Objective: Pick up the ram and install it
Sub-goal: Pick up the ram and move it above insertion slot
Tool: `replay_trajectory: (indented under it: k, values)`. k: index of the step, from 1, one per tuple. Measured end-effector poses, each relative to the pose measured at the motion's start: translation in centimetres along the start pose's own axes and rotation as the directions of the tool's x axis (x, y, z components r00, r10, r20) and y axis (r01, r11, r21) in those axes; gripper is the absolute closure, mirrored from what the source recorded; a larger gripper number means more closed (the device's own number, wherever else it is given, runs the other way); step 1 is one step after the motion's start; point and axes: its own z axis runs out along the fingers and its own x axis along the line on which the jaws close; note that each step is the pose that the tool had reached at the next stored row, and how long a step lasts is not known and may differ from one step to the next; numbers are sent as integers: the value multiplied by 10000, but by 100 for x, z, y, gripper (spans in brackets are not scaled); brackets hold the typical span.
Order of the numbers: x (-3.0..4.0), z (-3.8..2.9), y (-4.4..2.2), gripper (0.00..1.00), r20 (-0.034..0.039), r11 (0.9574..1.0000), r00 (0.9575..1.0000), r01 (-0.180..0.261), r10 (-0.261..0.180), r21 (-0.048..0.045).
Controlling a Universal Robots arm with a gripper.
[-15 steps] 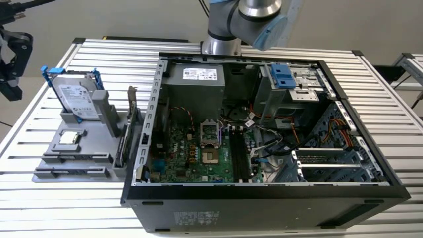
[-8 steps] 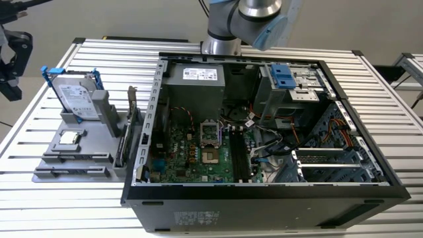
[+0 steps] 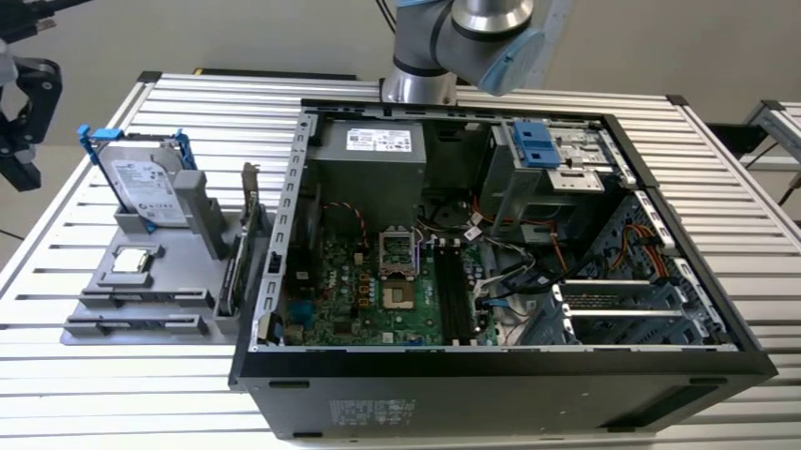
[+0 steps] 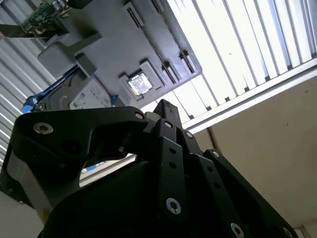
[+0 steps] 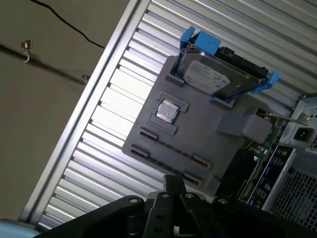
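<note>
Pointing toward the grey plastic parts tray point(image 5: 208, 134), the black two-finger gripper point(image 5: 172, 178) looks pinched together, holding nothing. In the exterior view the tray sits at 9 o'clock of the open black computer case point(image 3: 501, 361). The ram is hard to place. The thin dark strips on edge in the two long holders at the tray's 6 o'clock side may be it, running 9 to 3.

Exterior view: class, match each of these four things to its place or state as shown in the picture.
Column 1:
1. hard drive
2. processor chip
3. motherboard
4. robot arm

Column 2:
A. lies flat on the grey holder
B. sits inside the open computer case
C. stands upright in a blue frame
D. rises behind the case

Pairs: 1-C, 2-A, 3-B, 4-D
</note>
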Motion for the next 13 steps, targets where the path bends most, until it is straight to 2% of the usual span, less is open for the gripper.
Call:
replay_trajectory:
  k: [5,13]
  values:
    - [0,0,0,100,-23,9988,9988,489,-489,-10]
    - [0,0,0,100,-55,9932,9932,1165,-1165,-25]
